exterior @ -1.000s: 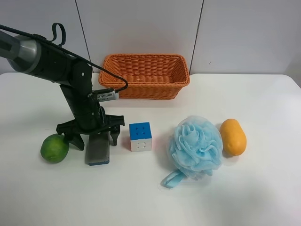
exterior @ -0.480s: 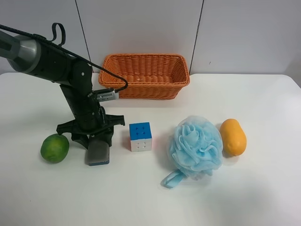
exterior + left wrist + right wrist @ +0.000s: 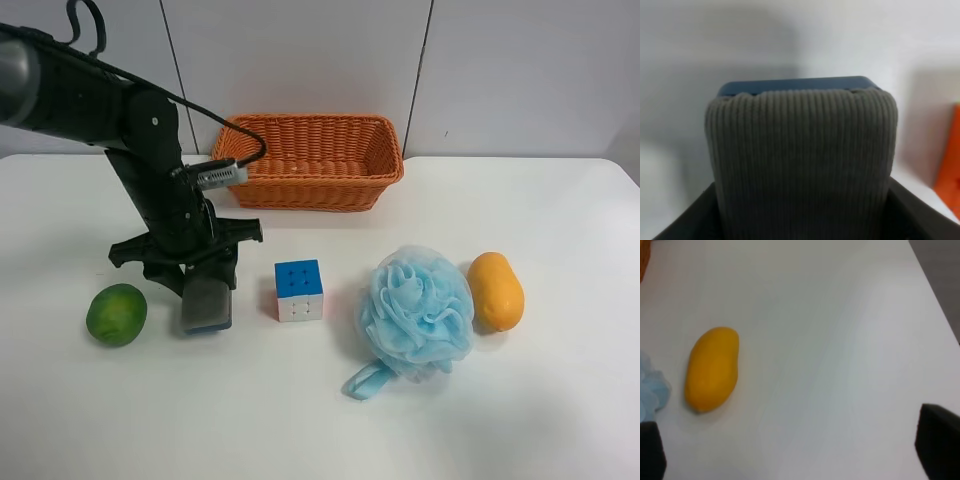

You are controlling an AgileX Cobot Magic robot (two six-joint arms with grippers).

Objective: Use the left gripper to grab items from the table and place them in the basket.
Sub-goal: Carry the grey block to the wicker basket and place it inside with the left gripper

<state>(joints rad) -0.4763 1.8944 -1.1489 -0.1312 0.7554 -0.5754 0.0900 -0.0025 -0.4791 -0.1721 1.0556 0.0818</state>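
Gripping grey block (image 3: pixel 207 308) by both sides, left end effector (image 3: pixel 207 287) closed; block sits between fingers (image 3: pixel 922 222).

Ribbed grey, blue-based block (image 3: pixel 207 303); woven orange basket (image 3: pixel 310 186).

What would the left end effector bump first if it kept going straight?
The left end effector points down, gripping the grey block, so the block would likely meet the white table first; the gap is unclear.
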